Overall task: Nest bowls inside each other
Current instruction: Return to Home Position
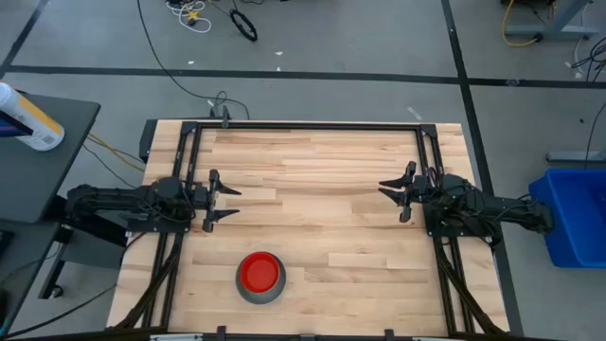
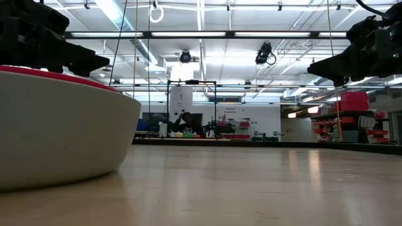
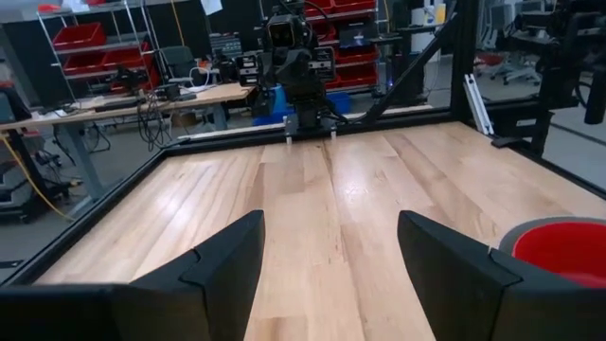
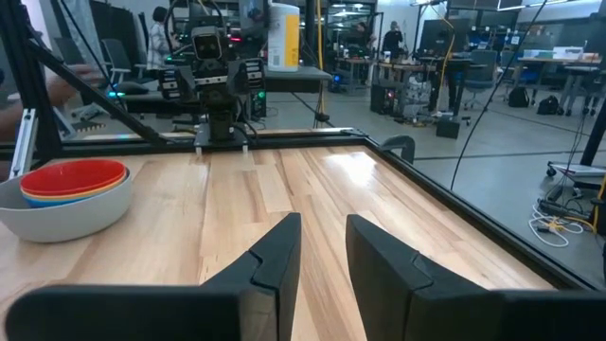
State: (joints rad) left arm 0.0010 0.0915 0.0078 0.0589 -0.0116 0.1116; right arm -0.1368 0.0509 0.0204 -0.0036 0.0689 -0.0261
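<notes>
Toward the front edge of the wooden table (image 1: 322, 161): large grey round plastic bowl (image 1: 258, 297), red round plastic bowl (image 1: 259, 272) nested inside.
Left gripper (image 3: 331, 227): spread wide, empty.
Right gripper (image 4: 322, 225): narrowly parted, empty.

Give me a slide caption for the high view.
Bowls nested, red innermost; left gripper and right gripper open, facing across the table.
</notes>
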